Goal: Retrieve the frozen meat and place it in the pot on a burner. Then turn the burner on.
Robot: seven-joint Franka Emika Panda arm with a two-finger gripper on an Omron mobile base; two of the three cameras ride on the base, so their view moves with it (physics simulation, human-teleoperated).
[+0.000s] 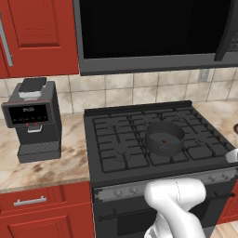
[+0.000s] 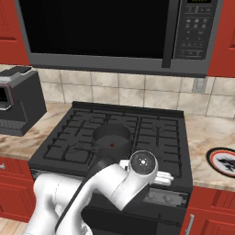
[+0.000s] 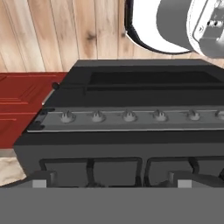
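The gripper (image 3: 107, 181) has its jaws spread wide and holds nothing; its two fingertips (image 3: 43, 180) rise apart at the bottom of the hand view, over the front edge of the stove (image 3: 131, 144). Just beyond them lies the stove's control strip with its row of knobs (image 3: 129, 116), then the dark oven door (image 3: 144, 81) and the wooden floor (image 3: 65, 30). A red cupboard (image 3: 19, 105) stands beside the stove on the left of that view.

In the left base view the arm (image 1: 174, 204) bends in front of the stove's front edge. On the cooktop, the pot (image 1: 164, 138) sits on a burner (image 1: 195, 151) in the right half, toward the middle. The frozen meat (image 1: 164, 141) lies inside the pot, on its bottom. In the right base view the pot (image 2: 111, 137) stands just behind the arm's elbow, with the meat (image 2: 112, 145) visible within.

A coffee machine (image 1: 33, 120) stands on the table (image 1: 46, 162) left of the stove, well apart from the pot. A patterned plate (image 2: 224, 160) lies on the table to the right. A microwave (image 2: 114, 34) hangs above the stove, flanked by red wall cabinets (image 1: 39, 35).
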